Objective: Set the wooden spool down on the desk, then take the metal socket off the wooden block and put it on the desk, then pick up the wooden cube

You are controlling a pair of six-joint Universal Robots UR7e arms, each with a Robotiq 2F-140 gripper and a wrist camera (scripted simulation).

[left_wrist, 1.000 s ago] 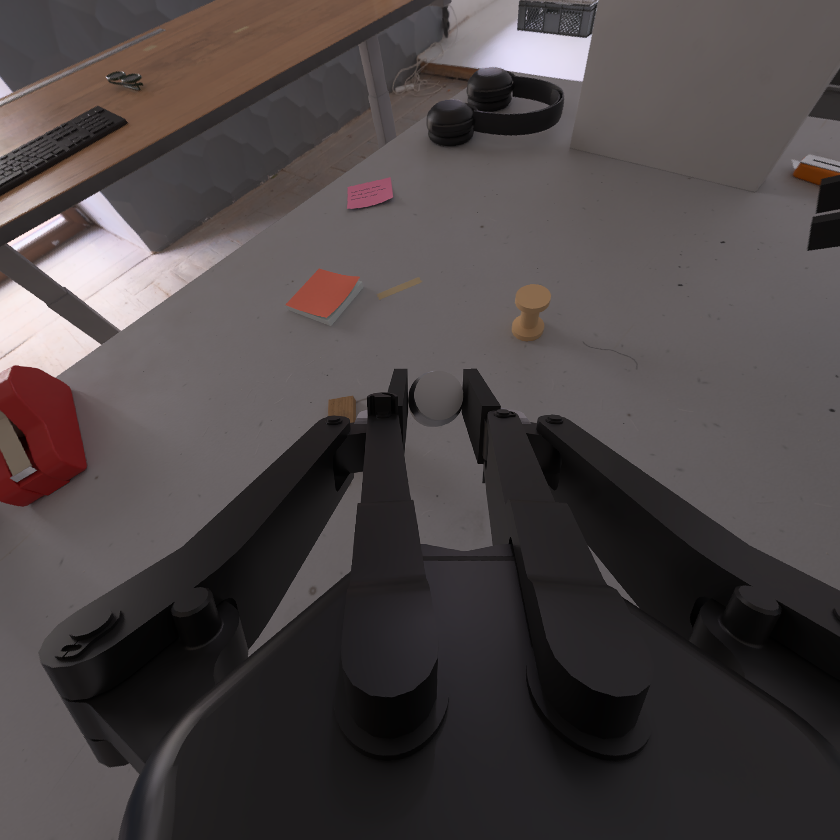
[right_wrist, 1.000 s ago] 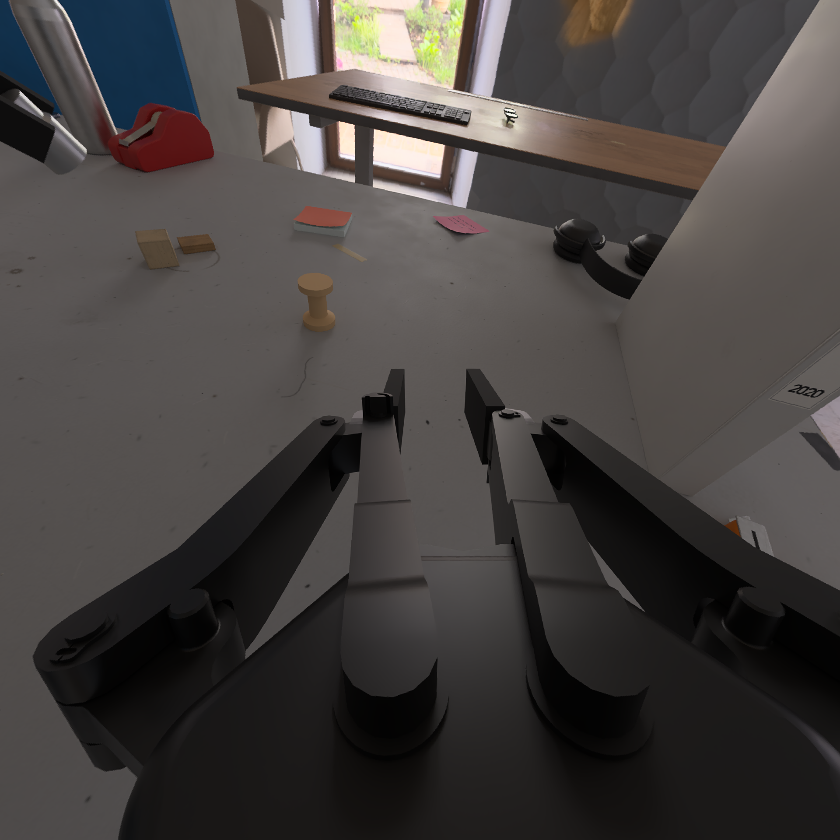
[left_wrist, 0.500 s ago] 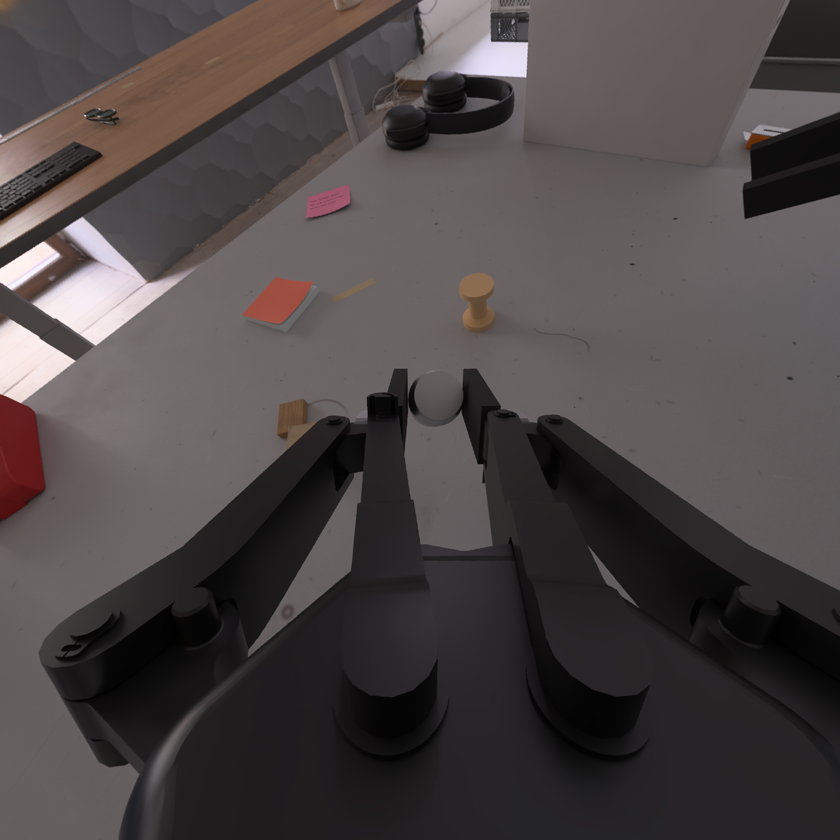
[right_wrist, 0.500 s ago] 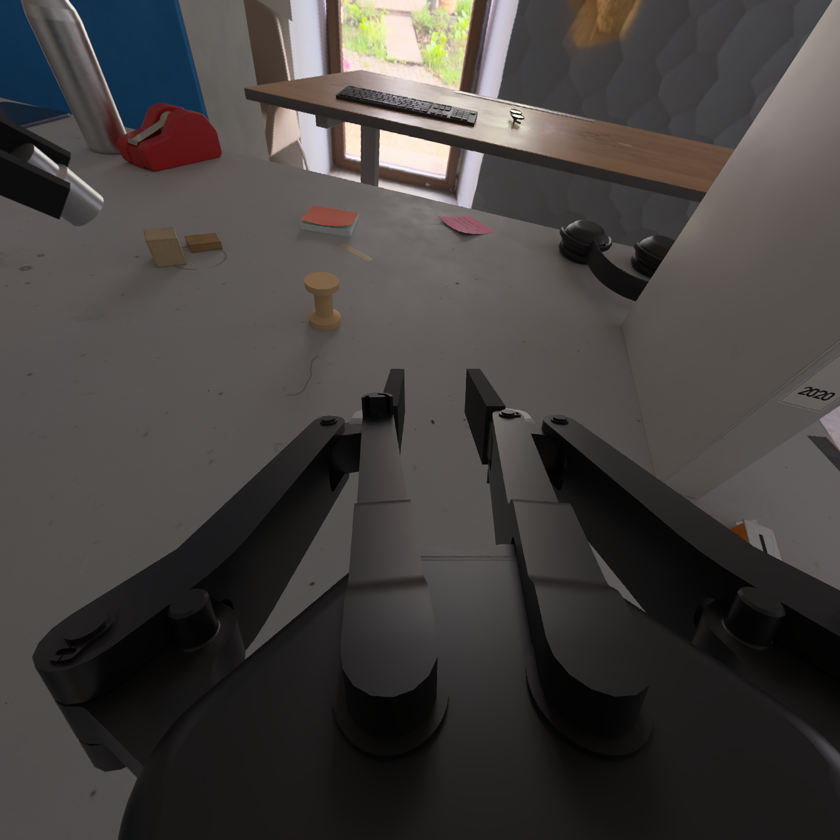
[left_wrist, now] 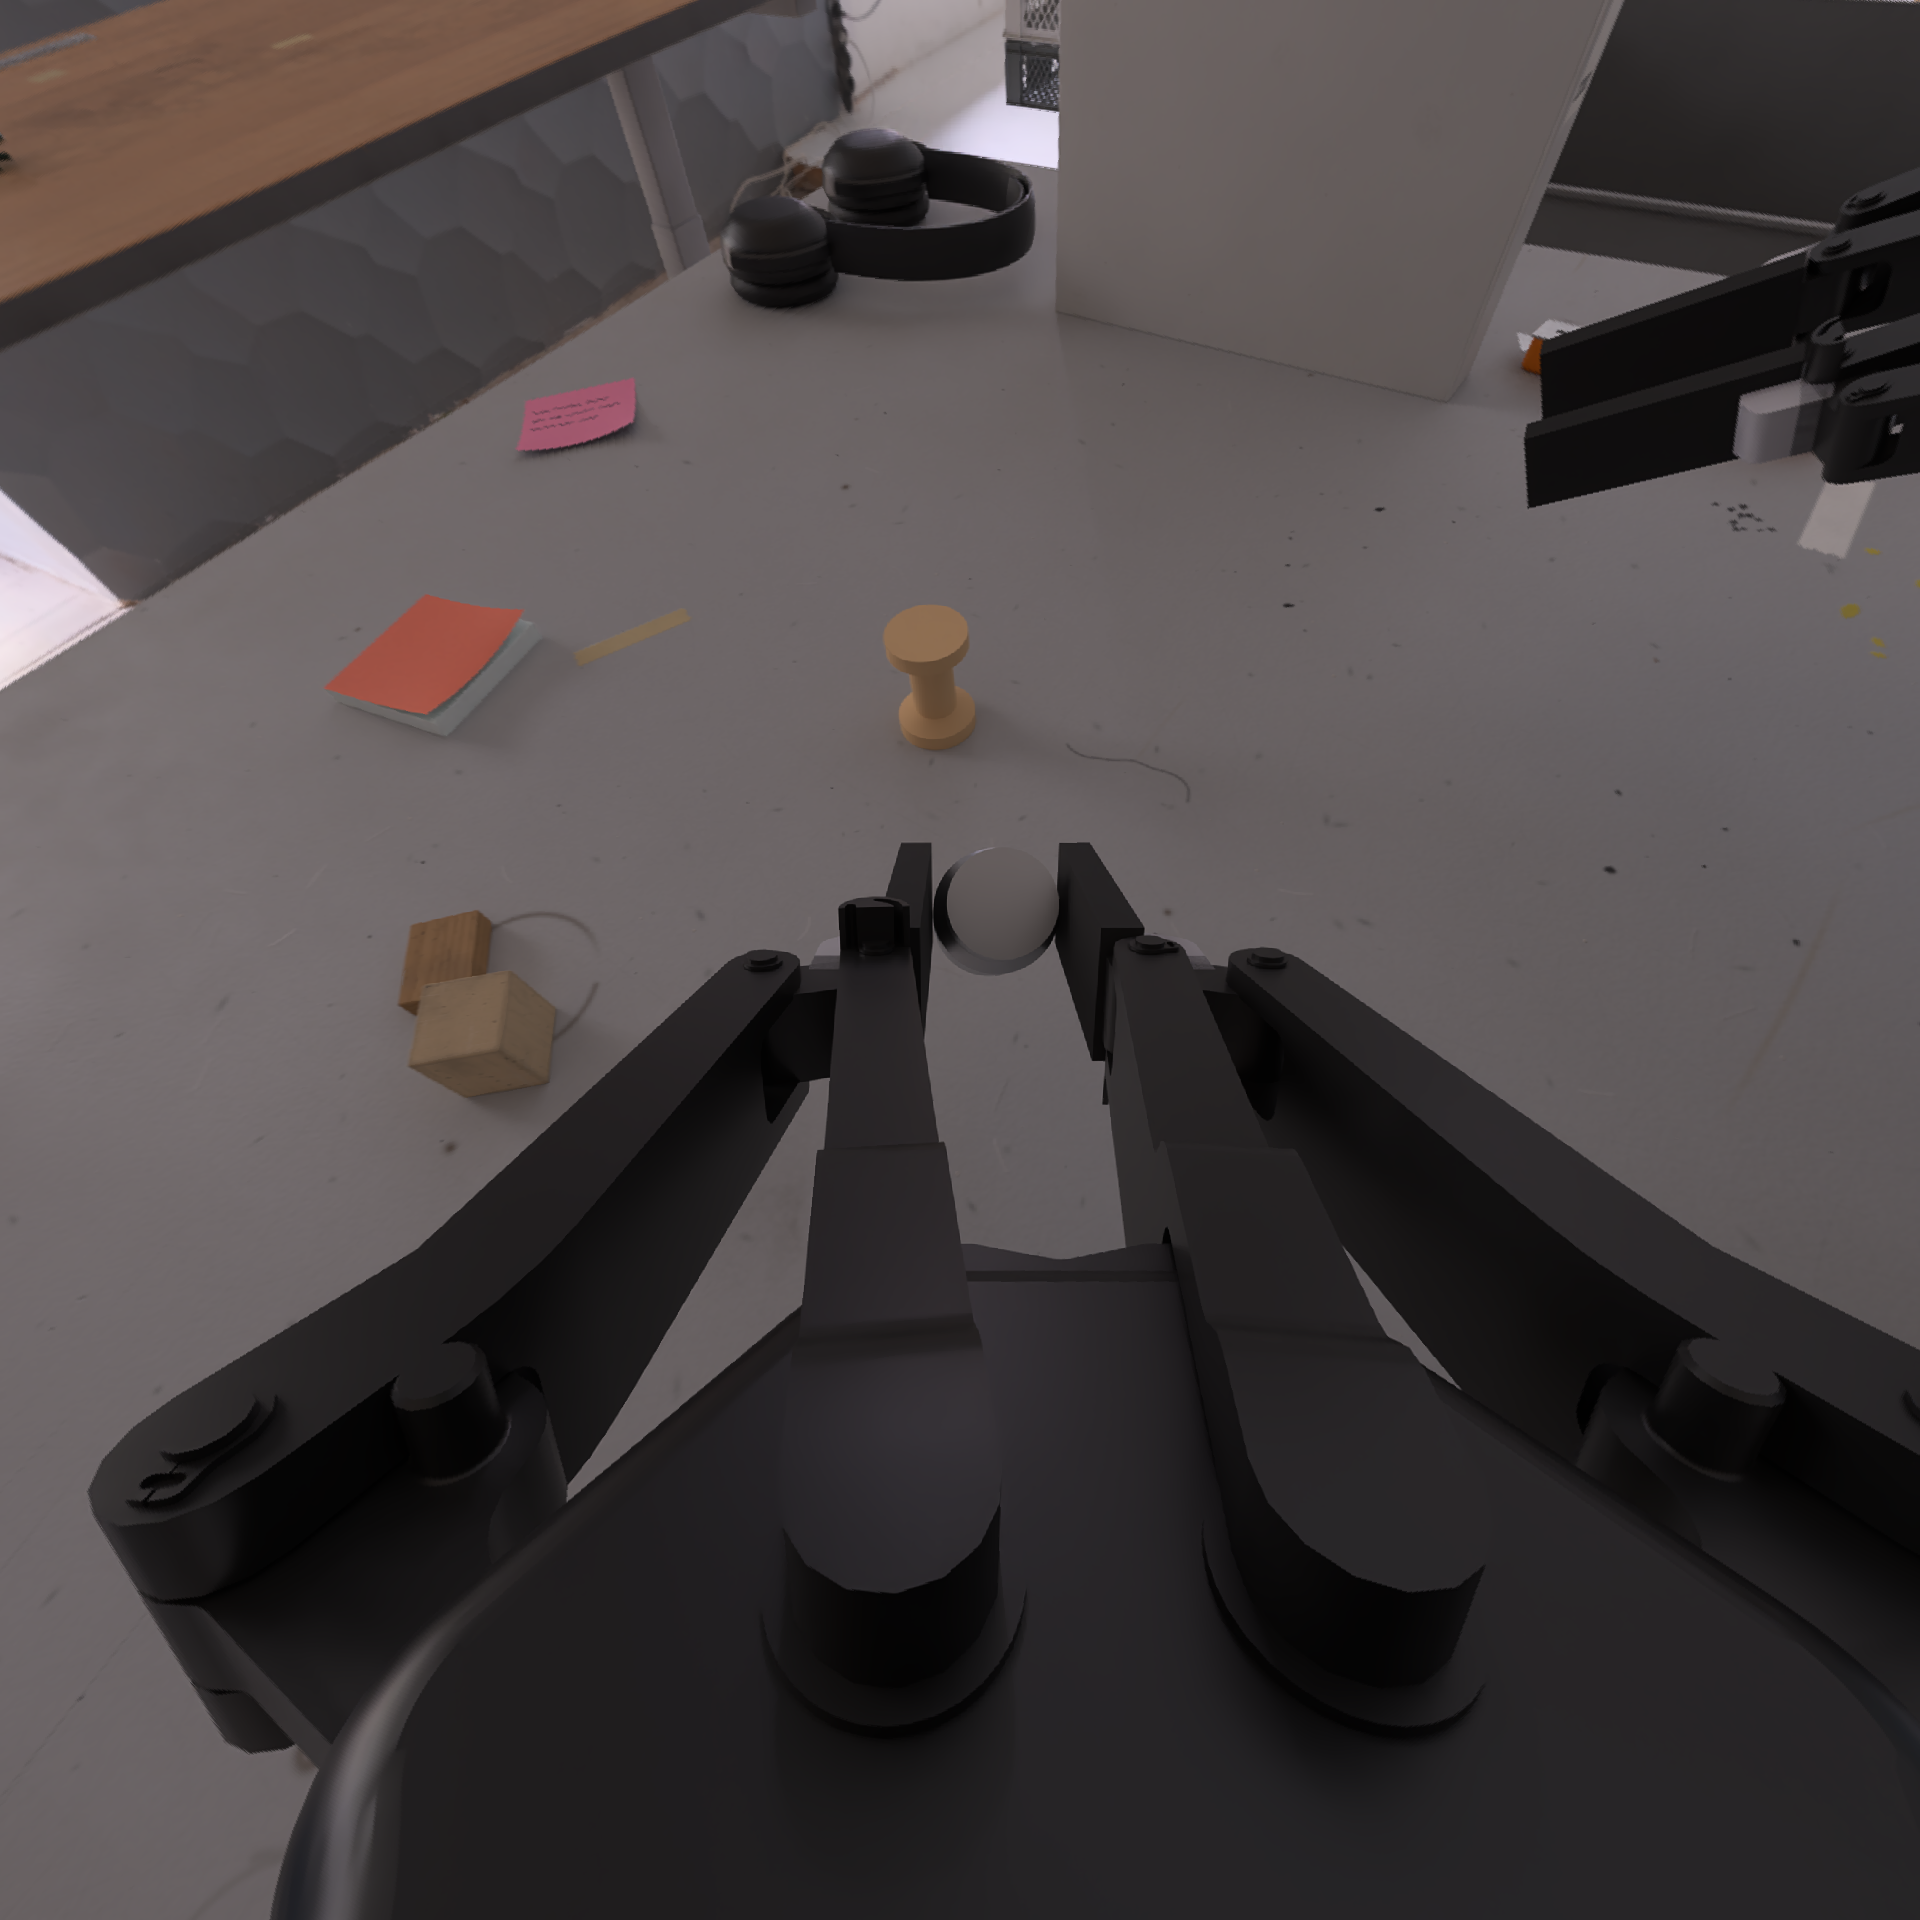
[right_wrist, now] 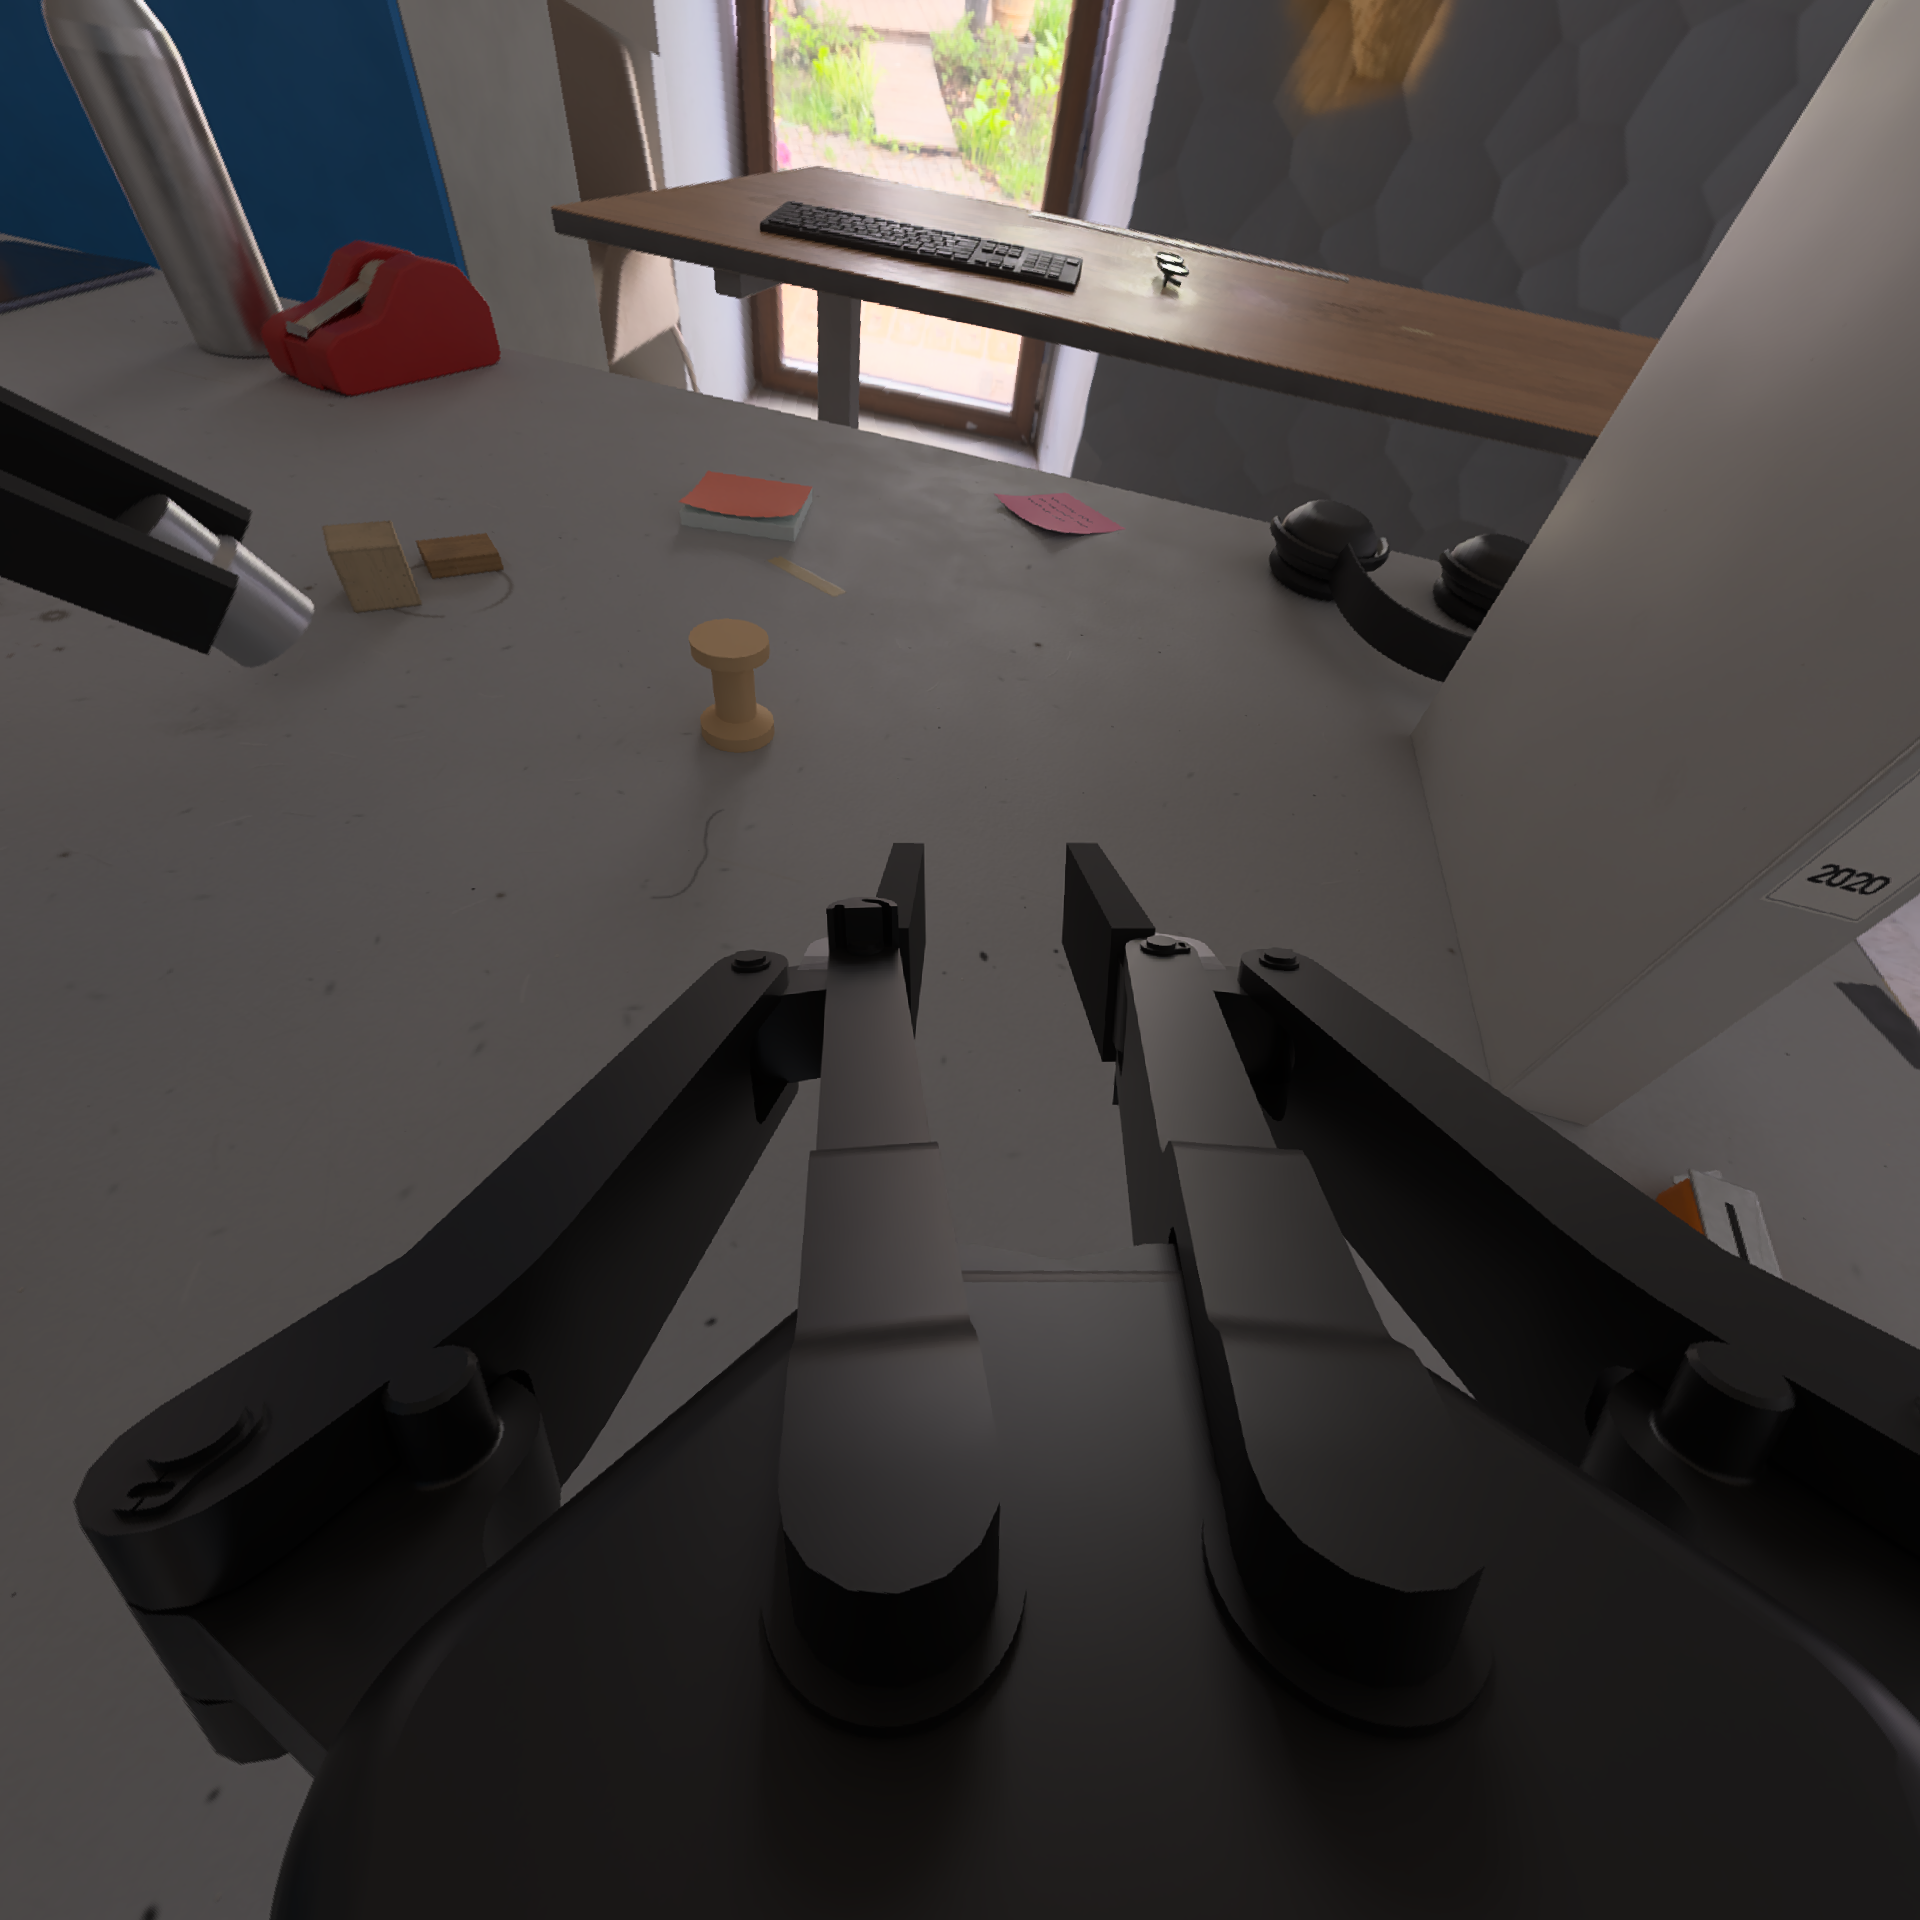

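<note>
Metal, round and pale, the socket sits pinched between the fingers of the left claw, held above the grey tabletop; the spool stands upright on the tabletop beyond it; the cube rests to the left, just beside the flatter block; the right claw hangs spread and empty over bare tabletop, the spool ahead to its left.

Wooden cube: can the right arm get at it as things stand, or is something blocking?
Probably yes. The right gripper is open and empty, and bare desk lies between it and the wooden cube. The left gripper, holding the metal socket, hangs close by and could crowd the approach.
</note>
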